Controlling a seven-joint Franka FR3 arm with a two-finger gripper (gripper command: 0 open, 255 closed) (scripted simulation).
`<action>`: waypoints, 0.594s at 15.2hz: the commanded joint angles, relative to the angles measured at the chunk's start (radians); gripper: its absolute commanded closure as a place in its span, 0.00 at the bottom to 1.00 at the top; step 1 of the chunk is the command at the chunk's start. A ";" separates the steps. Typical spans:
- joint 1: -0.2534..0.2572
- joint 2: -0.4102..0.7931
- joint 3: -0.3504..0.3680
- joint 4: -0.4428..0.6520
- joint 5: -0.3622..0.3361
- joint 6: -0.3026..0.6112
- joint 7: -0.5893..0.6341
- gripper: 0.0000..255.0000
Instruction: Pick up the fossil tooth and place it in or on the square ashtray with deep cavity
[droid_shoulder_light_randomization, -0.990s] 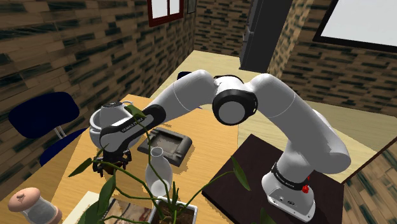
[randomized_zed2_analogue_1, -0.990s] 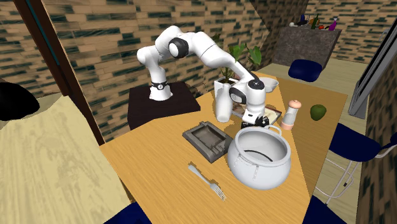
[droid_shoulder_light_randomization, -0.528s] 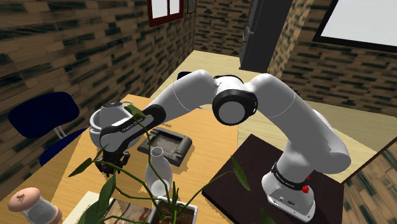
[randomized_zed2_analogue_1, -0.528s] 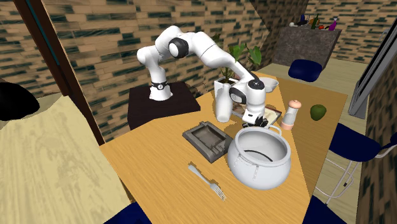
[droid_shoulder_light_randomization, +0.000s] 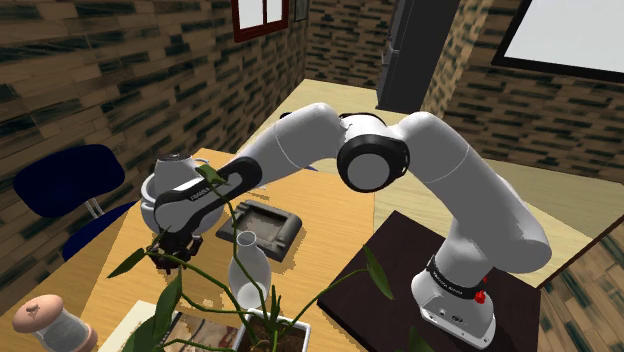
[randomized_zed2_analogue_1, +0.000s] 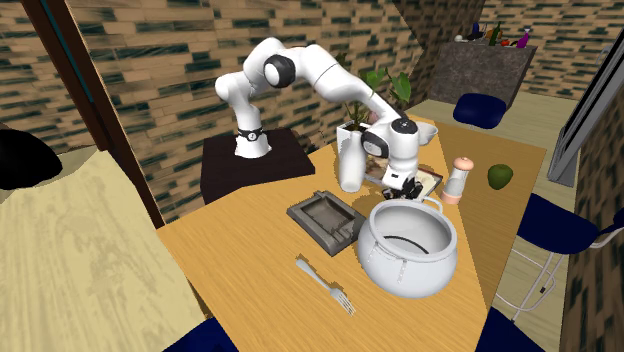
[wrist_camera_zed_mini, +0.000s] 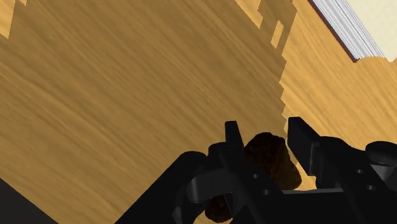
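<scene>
Wood in a warm honey tone forms the tabletop, taken here across the second exterior view from its left. Beyond the tabletop's left edge sits the dark stand, and from it the white arm arches over the surface. A grey fork lies near the tabletop's front edge. Behind the fork, closer to the edge that faces the stand, rests the square ashtray, dark grey, its deep cavity open upward. A tall white vase stands upright farther back, with a leafy plant just behind it.

Next comes the gripper, pointing down just behind the rim of a big white pot, between the vase and a flat book. In the wrist view its two black fingers are open around the fossil tooth, a dark brown, rough lump between them with bare wood beneath. Whether the tooth is clear of the tabletop I cannot tell. It is apart from the ashtray, on the far side of the vase's foot.

Right of the book stands a pale grinder with a reddish cap. A green rounded fruit lies near the tabletop's right edge, and a white bowl sits toward the far corner.
</scene>
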 joint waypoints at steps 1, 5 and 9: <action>-0.001 -0.023 0.000 -0.012 0.000 -0.011 0.003 1.00; -0.002 -0.061 -0.001 -0.023 -0.001 -0.037 0.010 1.00; -0.003 -0.097 -0.001 -0.031 -0.002 -0.065 0.018 1.00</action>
